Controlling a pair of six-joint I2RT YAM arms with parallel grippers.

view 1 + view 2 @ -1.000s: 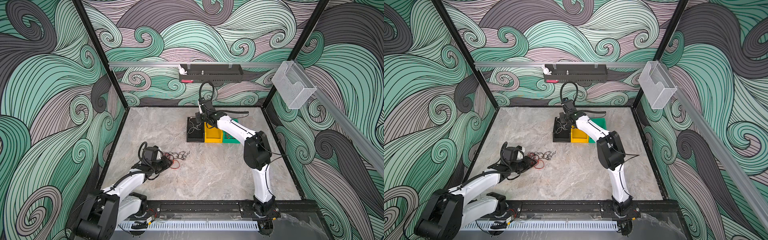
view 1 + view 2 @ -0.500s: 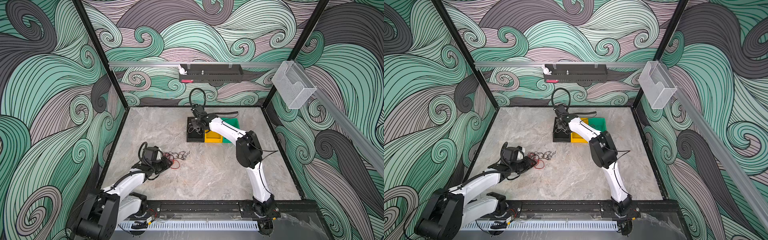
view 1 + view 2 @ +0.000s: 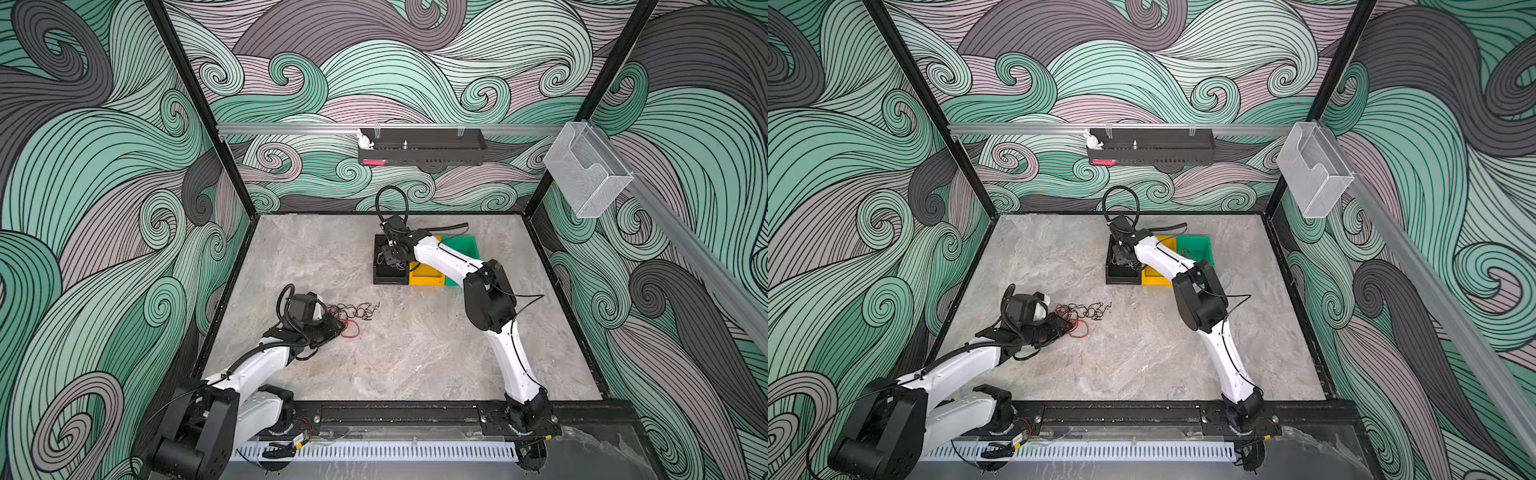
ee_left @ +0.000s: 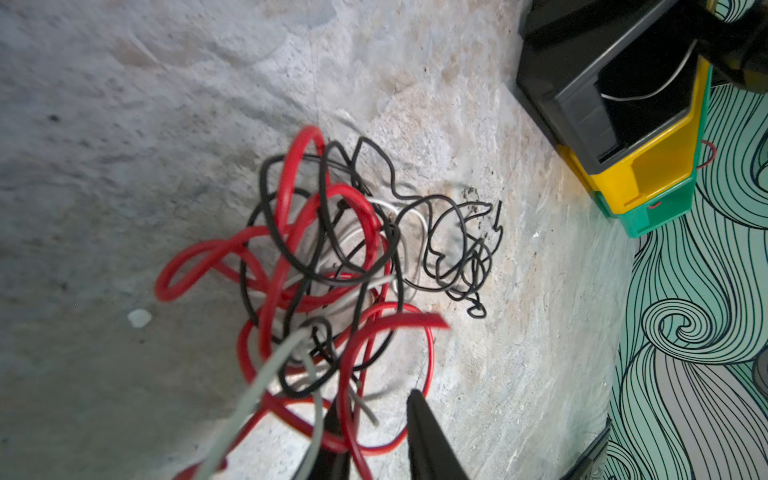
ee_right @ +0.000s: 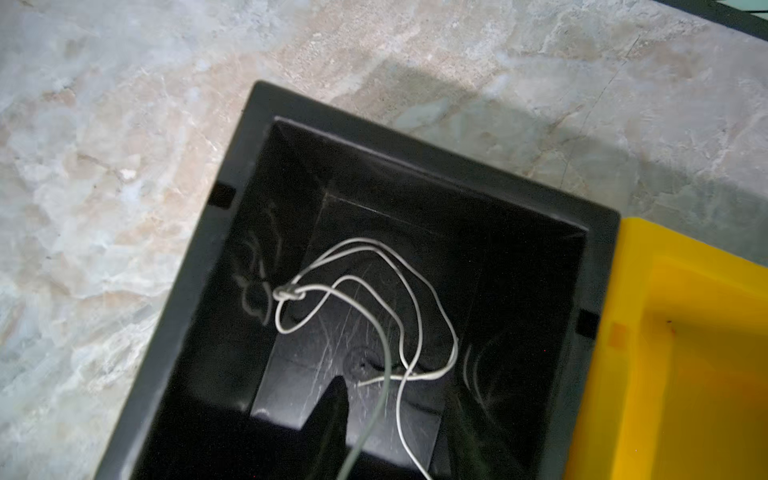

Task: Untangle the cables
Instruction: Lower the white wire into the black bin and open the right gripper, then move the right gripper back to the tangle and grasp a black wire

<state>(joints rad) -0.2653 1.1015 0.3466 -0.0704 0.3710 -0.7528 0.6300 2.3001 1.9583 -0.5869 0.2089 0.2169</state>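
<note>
Tangled cables (image 3: 349,318) lie on the bench (image 3: 415,353) front-left of the black bin (image 3: 379,279), their long axis running sideways with the black tail toward the bin. 1 white cable (image 5: 286,294) lies coiled inside the bin. The left claw (image 4: 374,405) is parted around red strands. The right claw (image 3: 390,258), whose grip I cannot tell, has dropped into the bin since 1 second ago.

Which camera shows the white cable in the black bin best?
The right wrist view: it looks straight into the black bin, showing the white cable looped and knotted. The left wrist view catches only a short arc; in both top views it is too small to read.
</note>
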